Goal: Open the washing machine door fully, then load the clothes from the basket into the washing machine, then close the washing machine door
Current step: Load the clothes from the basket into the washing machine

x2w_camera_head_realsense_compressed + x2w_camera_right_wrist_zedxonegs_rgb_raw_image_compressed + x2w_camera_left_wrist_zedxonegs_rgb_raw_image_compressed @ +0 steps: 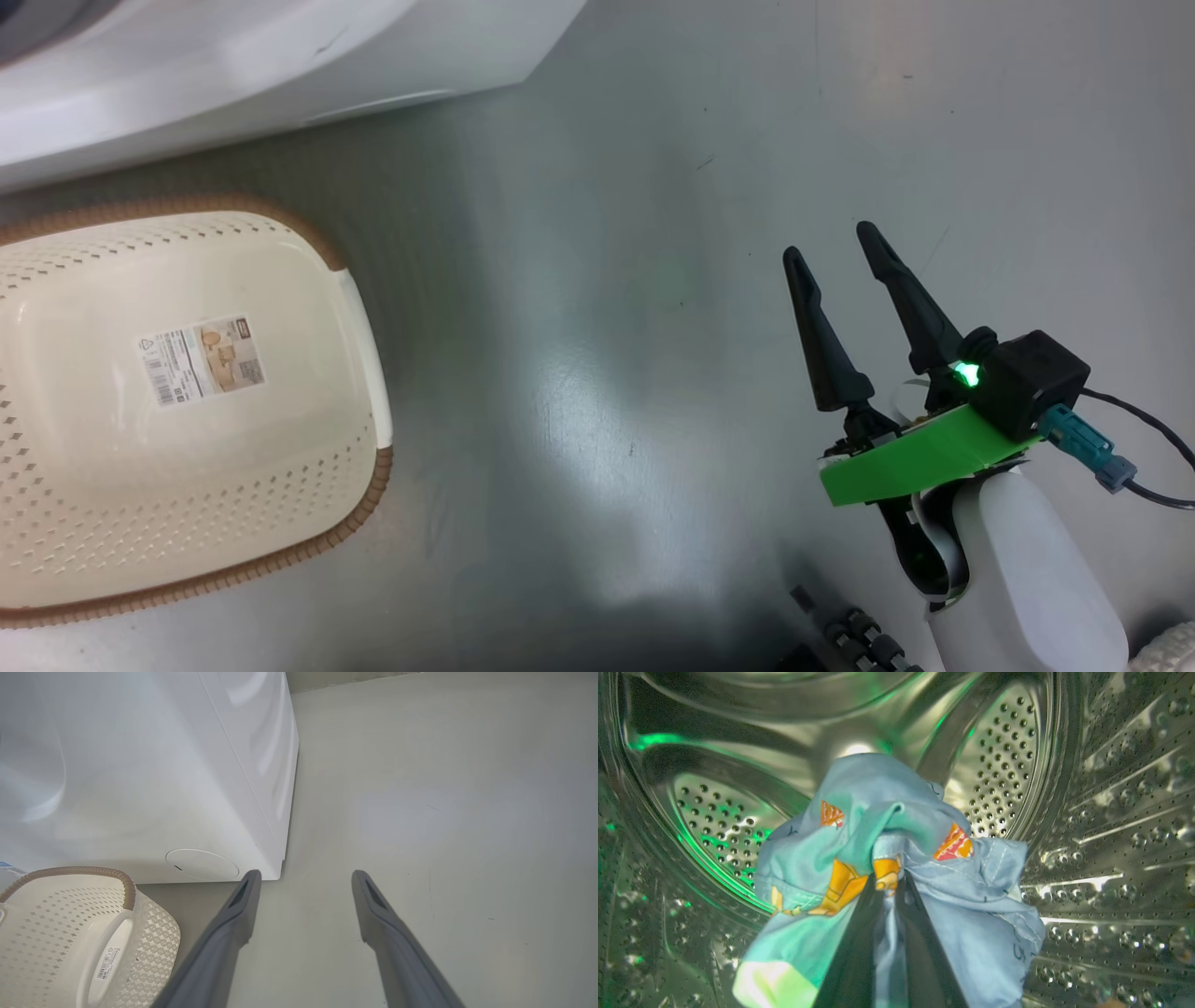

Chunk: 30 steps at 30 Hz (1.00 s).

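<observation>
Inside, the left pincer [889, 883] is clenched on the clothes [878, 793]. Its two dark fingers run almost together up from the bottom edge of the left wrist view, and only a thin fold of fabric sits between their tips. The garment is light blue with orange-brown cartoon prints. It bunches above the fingertips and drapes down on both sides of the fingers. Around it lies the steel drum [1008, 742] of the washing machine [233, 75], its perforated back wall and dimpled sides catching green light. Whether the cloth touches the drum wall I cannot tell.

Outside, the right pincer [830, 241] is released and holds nothing. In the head view it sits at the lower right, its fingers spread in a clear V with grey floor [607, 280] showing between them, and a green light glows at its base. In the right wrist view the same two fingers stand well apart. The left fingertip appears just beside the lower front corner of the white machine, but I cannot tell whether it touches. The other fingertip is over bare floor.

Meanwhile the basket [366, 499] stands on the floor near the front of the machine, well apart from the right pincer. Its cream perforated walls and brown woven rim show plainly, and a printed label [203, 359] is stuck on its inner bottom. A round cover [202, 864] is set low on the machine's front, close to the basket's rim.
</observation>
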Tool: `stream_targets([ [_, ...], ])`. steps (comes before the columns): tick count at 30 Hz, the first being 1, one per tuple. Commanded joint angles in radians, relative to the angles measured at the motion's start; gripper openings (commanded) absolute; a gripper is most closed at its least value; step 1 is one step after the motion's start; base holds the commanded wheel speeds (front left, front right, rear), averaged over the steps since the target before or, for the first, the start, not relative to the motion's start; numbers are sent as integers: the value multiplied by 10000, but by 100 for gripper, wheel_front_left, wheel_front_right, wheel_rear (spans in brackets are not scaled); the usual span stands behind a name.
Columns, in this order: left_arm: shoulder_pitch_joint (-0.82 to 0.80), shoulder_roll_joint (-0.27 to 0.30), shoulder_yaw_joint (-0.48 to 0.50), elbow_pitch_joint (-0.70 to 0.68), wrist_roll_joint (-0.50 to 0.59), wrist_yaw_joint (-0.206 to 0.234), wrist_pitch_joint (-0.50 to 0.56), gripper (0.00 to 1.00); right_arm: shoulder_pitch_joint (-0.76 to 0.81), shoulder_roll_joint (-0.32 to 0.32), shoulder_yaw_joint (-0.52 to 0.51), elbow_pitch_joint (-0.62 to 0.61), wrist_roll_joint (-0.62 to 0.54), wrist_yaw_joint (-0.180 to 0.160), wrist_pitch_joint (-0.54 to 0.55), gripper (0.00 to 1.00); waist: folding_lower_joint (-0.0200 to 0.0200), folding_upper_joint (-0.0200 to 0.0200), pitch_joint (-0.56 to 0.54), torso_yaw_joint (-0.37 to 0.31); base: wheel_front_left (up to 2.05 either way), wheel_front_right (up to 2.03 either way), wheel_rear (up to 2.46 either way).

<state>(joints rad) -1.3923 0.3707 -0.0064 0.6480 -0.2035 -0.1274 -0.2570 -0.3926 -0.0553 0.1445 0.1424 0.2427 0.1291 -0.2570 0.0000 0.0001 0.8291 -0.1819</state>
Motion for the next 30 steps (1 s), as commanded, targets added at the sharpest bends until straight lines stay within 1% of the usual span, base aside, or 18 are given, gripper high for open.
stream_targets([
  [1, 300, 419, 142, 34, 52, 9, -45, 0, 300, 51, 173, -183, 84, 16, -48, 100, 0, -1, -18, 7, 0, 0, 0],
  [5, 159, 250, 260, 999, -243, -1, -46, 0, 305, 51, 201, -132, 83, 16, -48, 100, 0, -1, -82, 34, 0, 0, 0],
  [6, 95, 260, 223, 1190, -224, -2, -46, 7, 299, 51, 203, -116, 89, 16, -48, 100, 0, -1, -99, 41, 0, 0, 0],
  [7, 43, 231, 234, 1446, -276, -3, -46, 47, 290, 51, 202, -101, 94, 16, -48, 100, 0, -1, -121, 47, 0, 0, 0],
  [8, -14, 215, 217, 1691, -290, 3, -46, 100, 279, 51, 197, -86, 98, 16, -48, 100, 0, -1, -144, 54, 0, 0, 0],
  [14, -221, 21, 98, 2858, -355, 73, 14, 100, 254, 51, 140, -39, 115, 16, -48, 100, 0, -1, -354, 108, 0, 0, 0],
  [19, -137, -128, 3, 3443, -420, 84, 3, 100, 221, 51, 100, -22, 124, 16, -48, 100, 0, -1, -565, 177, 0, 0, 0],
  [26, 134, -199, -115, 3688, -477, 61, -29, 100, 205, 51, 106, 66, 126, 16, -48, 100, 0, -1, -1014, 284, 0, 0, 0],
  [30, 428, -371, -132, 3737, -596, 46, -38, 100, 222, 51, 68, 164, 146, 16, -48, 100, 0, -1, -1386, 357, 0, 0, 0],
])
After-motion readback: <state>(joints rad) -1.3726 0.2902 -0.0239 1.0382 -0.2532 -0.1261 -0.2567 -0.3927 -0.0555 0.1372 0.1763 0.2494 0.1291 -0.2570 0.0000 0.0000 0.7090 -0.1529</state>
